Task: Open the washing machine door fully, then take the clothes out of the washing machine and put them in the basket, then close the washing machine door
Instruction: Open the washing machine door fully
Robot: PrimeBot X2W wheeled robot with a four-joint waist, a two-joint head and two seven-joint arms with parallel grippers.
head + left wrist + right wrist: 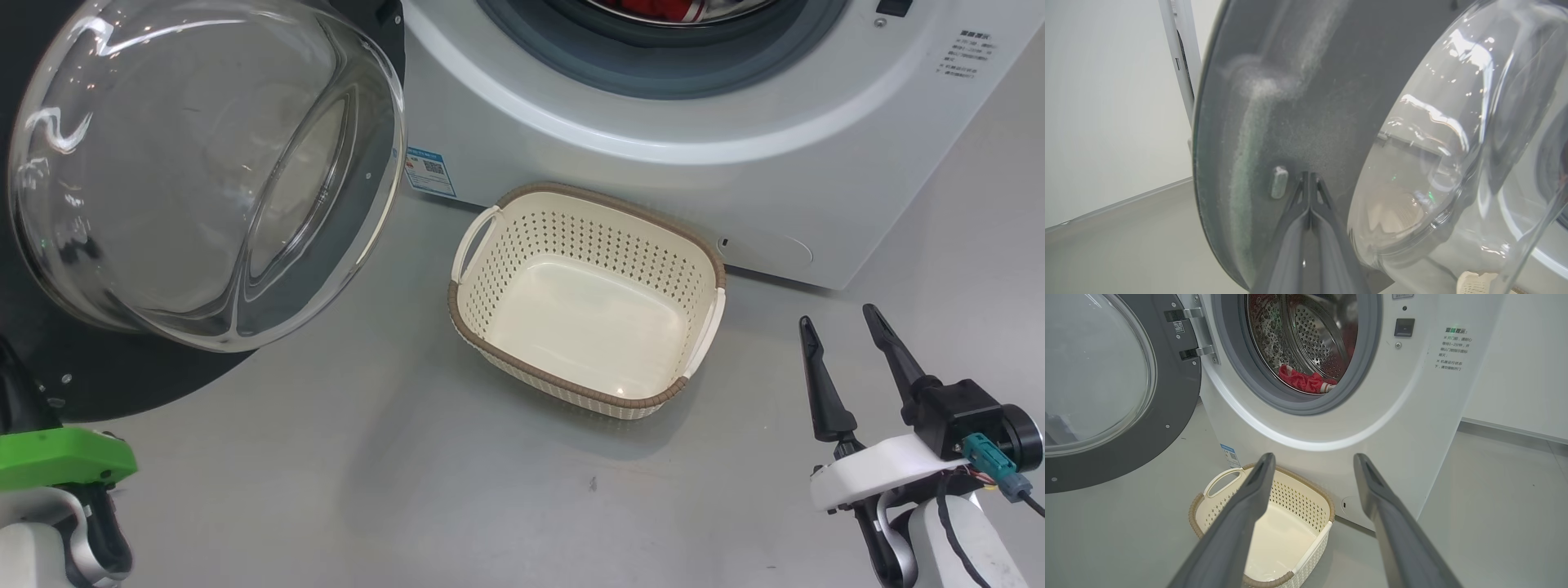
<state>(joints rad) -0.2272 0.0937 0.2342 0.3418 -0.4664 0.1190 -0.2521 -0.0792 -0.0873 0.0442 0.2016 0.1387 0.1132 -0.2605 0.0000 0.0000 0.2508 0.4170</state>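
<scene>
At the washing machine door [1298, 81], left gripper [1309, 174] pinched closed — perhaps touching it; right gripper [838, 314] spread wide, empty

Laundry room: washing machine [653, 163], basket [589, 196], grey floor [326, 457].

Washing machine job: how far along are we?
Done: the washing machine door stands swung open. In hand: left gripper, shut, tips at the door's inner frame. Remaining: the clothes lie in the drum, the basket is empty, right gripper open and empty; door closes last.
</scene>
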